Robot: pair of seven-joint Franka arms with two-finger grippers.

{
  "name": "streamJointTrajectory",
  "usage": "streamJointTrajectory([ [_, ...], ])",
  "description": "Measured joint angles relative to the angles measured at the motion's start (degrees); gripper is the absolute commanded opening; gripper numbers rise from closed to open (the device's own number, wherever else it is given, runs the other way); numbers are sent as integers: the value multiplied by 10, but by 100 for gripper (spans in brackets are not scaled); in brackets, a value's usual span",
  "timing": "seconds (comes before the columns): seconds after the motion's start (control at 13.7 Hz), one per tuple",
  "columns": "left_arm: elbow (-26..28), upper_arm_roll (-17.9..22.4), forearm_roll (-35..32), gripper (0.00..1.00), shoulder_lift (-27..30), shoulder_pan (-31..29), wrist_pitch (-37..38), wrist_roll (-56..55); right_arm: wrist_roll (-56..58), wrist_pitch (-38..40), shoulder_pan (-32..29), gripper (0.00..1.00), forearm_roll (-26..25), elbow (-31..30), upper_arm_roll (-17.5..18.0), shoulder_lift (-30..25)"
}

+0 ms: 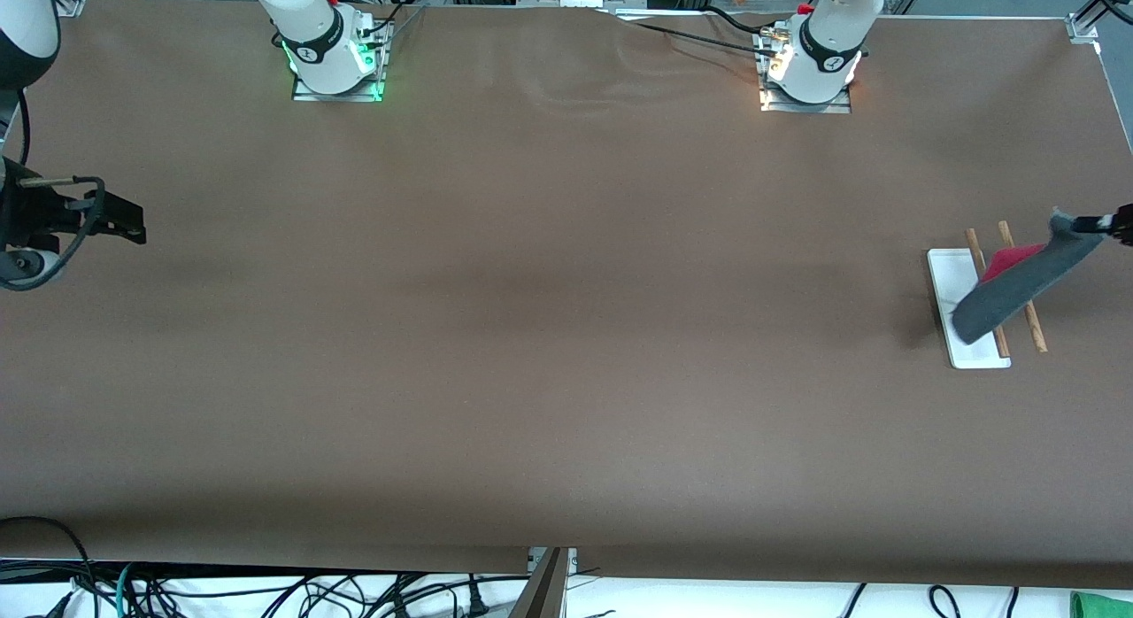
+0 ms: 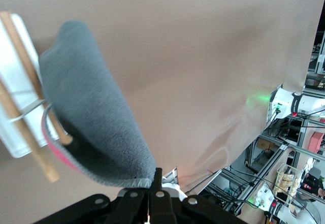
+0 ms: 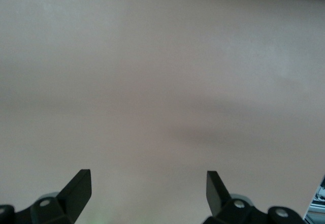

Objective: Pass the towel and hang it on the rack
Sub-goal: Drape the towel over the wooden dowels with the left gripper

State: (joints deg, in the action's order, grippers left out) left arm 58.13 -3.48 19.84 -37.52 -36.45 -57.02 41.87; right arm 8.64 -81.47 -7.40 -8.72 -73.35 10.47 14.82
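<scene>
1. Located the rack [image 1: 967, 310] on the table [image 1: 531, 335] at the left arm's end: white base flat, two brown rods parallel.
2. Found the towel [image 1: 1018, 286] pinched by one edge in the closed jaws of the left gripper [image 1: 1100, 223], above the rack; grey face outward, pink-red face showing underneath.
3. Noted the free end of the towel hanging in the air by the rods and reaching over the white base, with the held edge raised and clear of the rods.
4. Judged the hanging step incomplete, draping and release outstanding.
5. Advised lowering the held edge until slack formed on that side, so that roughly equal cloth would lie on each side of the rods.
6. Advised opening the jaws only once the weight sat on the rods; an early release from height seemed likely to let the cloth slide off.
7. Advised a straight upward retreat, to avoid snagging the stitched edging or tipping the light stand.
8. Found the right gripper [image 3: 147, 186] waiting over bare table at the right arm's end, jaws spread wide and holding nothing.
</scene>
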Motion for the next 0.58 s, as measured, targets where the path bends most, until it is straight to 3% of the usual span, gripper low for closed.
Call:
streamJointTrajectory([
  [0.29, 1, 52, -9, 0, -13, -13, -27, 73, 13, 13, -1, 100, 0, -62, -14, -49],
  [0.58, 5, 58, -20, 0, -38, -15, -60, 102, 31, 14, -1, 100, 0, -89, -23, -69],
])
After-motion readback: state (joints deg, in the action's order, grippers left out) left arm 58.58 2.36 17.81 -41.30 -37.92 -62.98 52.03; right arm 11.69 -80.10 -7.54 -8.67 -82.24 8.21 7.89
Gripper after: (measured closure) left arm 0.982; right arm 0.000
